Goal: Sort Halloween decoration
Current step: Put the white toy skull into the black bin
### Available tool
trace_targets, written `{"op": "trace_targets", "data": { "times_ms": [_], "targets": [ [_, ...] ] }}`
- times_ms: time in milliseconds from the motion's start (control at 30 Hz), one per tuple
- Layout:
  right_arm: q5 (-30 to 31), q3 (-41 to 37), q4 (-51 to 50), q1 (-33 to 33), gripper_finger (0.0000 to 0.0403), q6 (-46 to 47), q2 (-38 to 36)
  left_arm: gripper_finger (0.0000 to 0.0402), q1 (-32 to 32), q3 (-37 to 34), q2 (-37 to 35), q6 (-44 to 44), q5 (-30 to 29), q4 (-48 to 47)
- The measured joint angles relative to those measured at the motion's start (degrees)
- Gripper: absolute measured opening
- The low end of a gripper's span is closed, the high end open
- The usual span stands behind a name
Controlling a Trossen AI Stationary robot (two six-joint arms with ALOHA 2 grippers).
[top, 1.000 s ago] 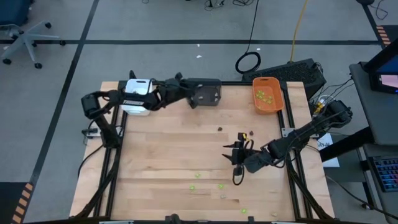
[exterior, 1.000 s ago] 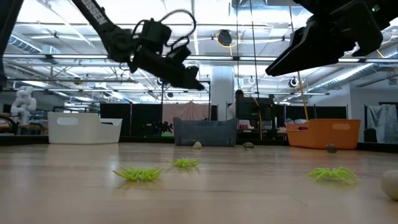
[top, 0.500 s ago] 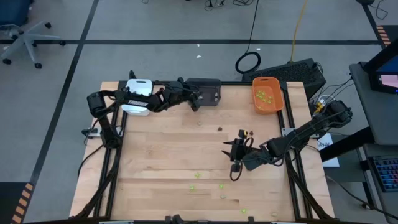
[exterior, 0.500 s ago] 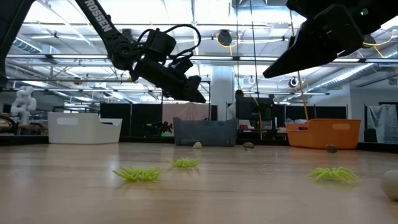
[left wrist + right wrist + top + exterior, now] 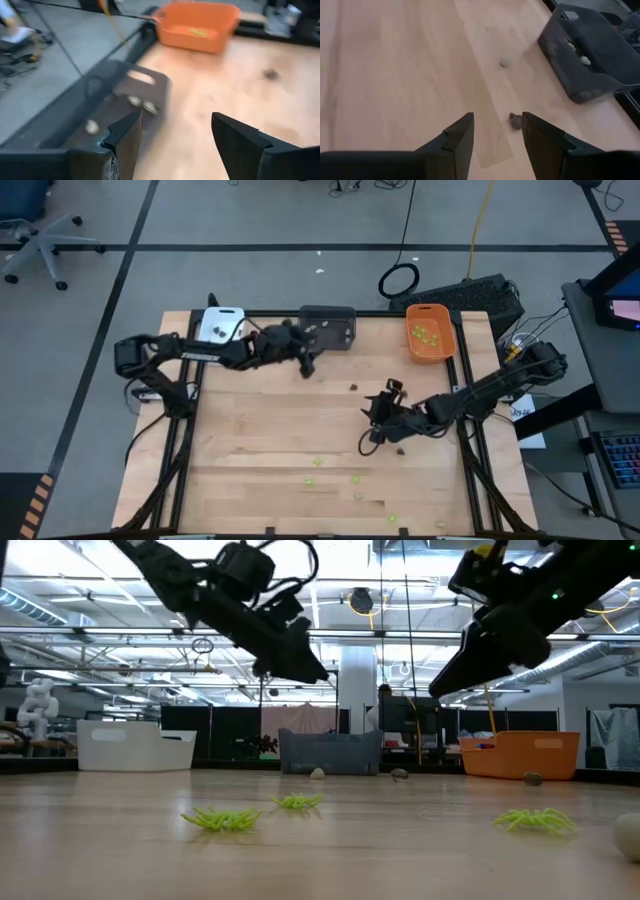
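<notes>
The left claw (image 5: 305, 366) hangs above the far part of the bench (image 5: 250, 450), just beside the front wall of the dark grey tray (image 5: 328, 328). Its two fingers (image 5: 125, 137) stand wide apart and nothing is between them. In the left wrist view some pale pieces (image 5: 142, 104) lie inside this grey tray, though the picture is blurred there and I cannot say their exact shape.

The right claw (image 5: 372, 430) is over the middle of the bench, toward the right side, and it points toward the left. Its fingers (image 5: 457, 135) are also apart and they hold nothing. In the right wrist view a small dark piece (image 5: 514, 120) lies on the wood just beyond the fingertips, and a pale piece (image 5: 505, 62) lies farther on, nearer to the grey tray.

The Halloween decoration is spread in several places. Lime green pieces (image 5: 317, 463) lie on the near part of the bench, well apart from both claws; from the low view they look like small spiders (image 5: 222, 819). More green pieces (image 5: 428, 334) are inside the orange tray (image 5: 431, 352) at the far right corner. The white tray (image 5: 222, 324) stands at the far left corner, beside the left arm.
</notes>
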Motion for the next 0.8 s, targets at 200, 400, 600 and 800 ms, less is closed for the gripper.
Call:
{"op": "trace_targets", "data": {
  "times_ms": [200, 400, 600, 800],
  "targets": [
    [-0.15, 0.00, 1.24, -2.61, 0.0153, -1.52, 0.59, 0.0237, -7.02, -5.55, -1.84, -1.47, 0.02, 0.66],
    [-4.22, -0.04, 9.47, -3.62, 0.0153, -4.55, 3.99, 0.0237, -11.41, -9.85, 0.63, -1.45, -1.74, 5.24],
    [-11.02, -0.03, 17.82, -3.60, 0.0153, -9.37, 7.73, 0.0234, -10.32, -10.59, 6.18, 2.17, -0.49, 9.81],
    [-18.27, -0.01, 16.65, -3.56, 0.0153, -9.48, 8.08, 0.0203, -6.08, -10.52, 9.47, 7.10, 9.77, 11.78]
  ]
}}
